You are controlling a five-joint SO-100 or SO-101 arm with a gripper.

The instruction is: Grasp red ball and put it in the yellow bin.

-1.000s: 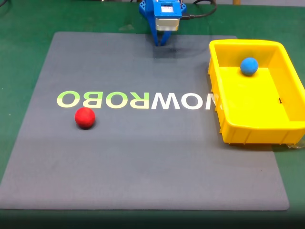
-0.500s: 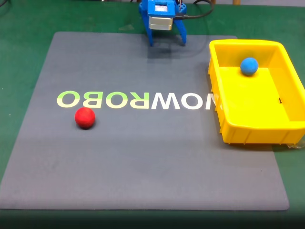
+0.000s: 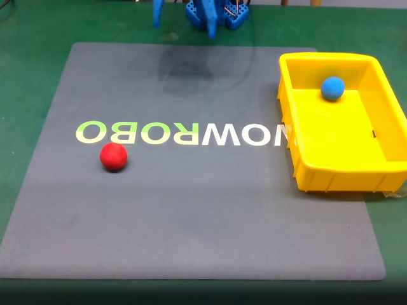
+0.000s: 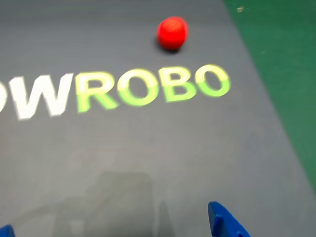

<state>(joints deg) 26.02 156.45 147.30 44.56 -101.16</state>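
Green-covered bench (image 3: 25, 25): carries everything listed below.

Dark grey rectangular mat (image 3: 191, 210): lies flat on the bench, printed with white and pale green letters "NOWROBO" (image 3: 184, 133), upside down in the fixed view.

Bright yellow rectangular plastic bin (image 3: 388, 159): stands upright on the mat's right edge in the fixed view, ribbed outer walls, open top.

Blue plastic arm with two fingers (image 3: 184, 16): at the far edge of the mat, raised above it, casting a soft shadow. The fingers stand wide apart and hold nothing; their blue tips (image 4: 227, 222) show at the bottom of the wrist view.

Small matte red foam ball (image 3: 114, 156): rests on the mat just below the green letters, well apart from bin and fingers.

Small blue ball (image 3: 332, 88): lies inside the bin, near its far wall.
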